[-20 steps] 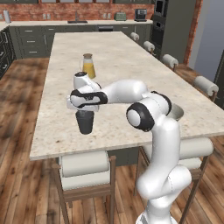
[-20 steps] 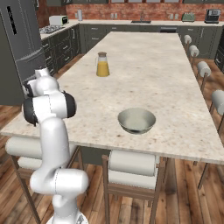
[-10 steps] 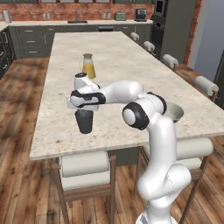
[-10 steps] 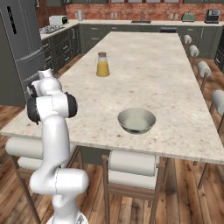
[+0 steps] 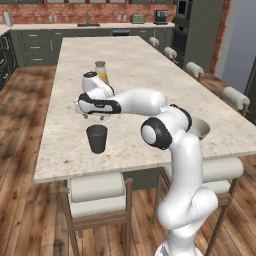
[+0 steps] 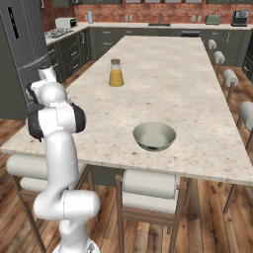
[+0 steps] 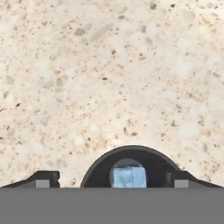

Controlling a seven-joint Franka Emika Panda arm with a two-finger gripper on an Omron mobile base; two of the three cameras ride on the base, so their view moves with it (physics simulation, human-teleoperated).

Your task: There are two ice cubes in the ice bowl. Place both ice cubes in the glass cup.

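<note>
One glass cup, one ice cube, one ice bowl, one carafe.

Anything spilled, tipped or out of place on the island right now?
Nothing stands out. The cup stands upright beneath the gripper, with an ice cube inside it. The bowl and the juice carafe sit upright, with no spill on the counter.

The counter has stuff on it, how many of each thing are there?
Dark glass cup: 1
Pale ice bowl: 1
Carafe of orange juice: 1
Ice cube, seen inside the cup: 1
Total: 4
</note>
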